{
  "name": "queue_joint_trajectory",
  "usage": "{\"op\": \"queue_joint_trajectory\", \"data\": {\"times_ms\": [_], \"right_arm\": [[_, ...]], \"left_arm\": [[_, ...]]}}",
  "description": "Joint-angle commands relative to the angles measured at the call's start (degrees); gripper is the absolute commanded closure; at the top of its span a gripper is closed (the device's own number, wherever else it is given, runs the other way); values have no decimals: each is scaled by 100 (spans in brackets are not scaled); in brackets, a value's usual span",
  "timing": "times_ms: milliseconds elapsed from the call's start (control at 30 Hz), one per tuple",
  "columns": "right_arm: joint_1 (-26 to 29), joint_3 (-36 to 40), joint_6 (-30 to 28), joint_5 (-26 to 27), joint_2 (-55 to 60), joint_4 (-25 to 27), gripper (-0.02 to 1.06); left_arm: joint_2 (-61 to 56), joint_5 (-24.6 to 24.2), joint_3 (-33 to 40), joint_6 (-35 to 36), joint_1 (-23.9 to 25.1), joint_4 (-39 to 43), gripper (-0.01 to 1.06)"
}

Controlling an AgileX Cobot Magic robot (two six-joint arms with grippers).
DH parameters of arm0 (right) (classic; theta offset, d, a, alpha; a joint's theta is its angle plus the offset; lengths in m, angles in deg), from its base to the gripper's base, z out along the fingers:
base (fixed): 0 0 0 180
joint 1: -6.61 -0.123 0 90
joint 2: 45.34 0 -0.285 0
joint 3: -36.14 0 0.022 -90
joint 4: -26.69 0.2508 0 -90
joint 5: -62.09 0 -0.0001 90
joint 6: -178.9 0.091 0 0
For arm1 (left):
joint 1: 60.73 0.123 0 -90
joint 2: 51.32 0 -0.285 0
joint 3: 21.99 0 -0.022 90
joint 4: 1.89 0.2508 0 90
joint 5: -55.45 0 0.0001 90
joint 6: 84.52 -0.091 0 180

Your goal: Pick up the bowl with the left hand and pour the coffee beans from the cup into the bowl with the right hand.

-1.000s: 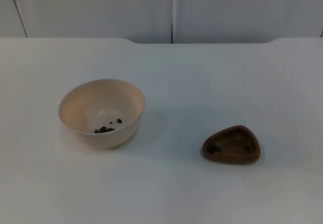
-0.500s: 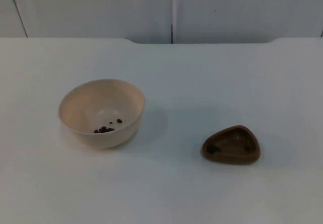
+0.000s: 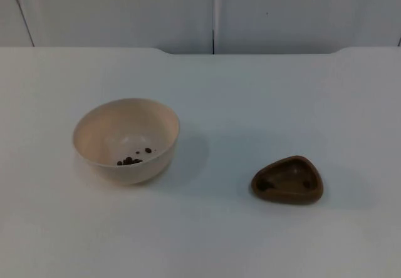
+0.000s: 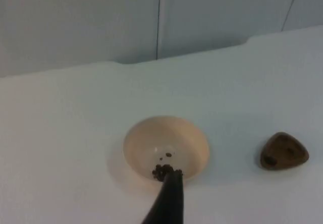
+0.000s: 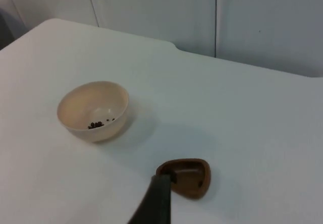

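— Where the top view looks down on the white table (image 3: 250, 90), what stands on it?

— A cream bowl (image 3: 126, 140) sits upright toward the left arm's side, with a few dark coffee beans (image 3: 130, 160) gathered at its bottom. Well apart from it, toward the right arm's side and a little nearer the camera, sits a small brown cup (image 3: 287, 180) (rounded, almost triangular in outline), also upright on the table. Behind both runs the grey wall (image 3: 213, 12).

— And from the left wrist?

— One black fingertip of the left gripper (image 4: 166, 201) stands high above the table, its tip lined up over the near rim of the bowl (image 4: 166, 148). Beans (image 4: 162, 171) lie inside, just past that tip. The cup (image 4: 284, 151) rests off to one side, apart from the bowl. Whether the fingers are spread or pressed together, I cannot tell; nothing is held in them that I can see.

— The right wrist?

— Much the same. A black fingertip of the right gripper (image 5: 154, 201) hangs above the table, its tip overlapping the near edge of the cup (image 5: 185, 176). The bowl (image 5: 93, 110) stands beyond, with its beans (image 5: 96, 124) visible. Again I cannot tell how the fingers stand.
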Motion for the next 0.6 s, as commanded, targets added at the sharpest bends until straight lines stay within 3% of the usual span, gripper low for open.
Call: {"op": "queue_joint_trajectory", "data": {"times_ms": [0, 333, 567], "right_arm": [[19, 10, -82, -196, -178, 6, 23], [19, 10, -220, -742, -915, 6, 23], [19, 10, -220, -1209, -1428, 6, 23]], "left_arm": [[-320, 15, 326, -19, 11, 42, 26], [-1308, -267, 877, 1, 11, 458, 26], [-1838, -472, 1200, 480, 11, 951, 26]]}}
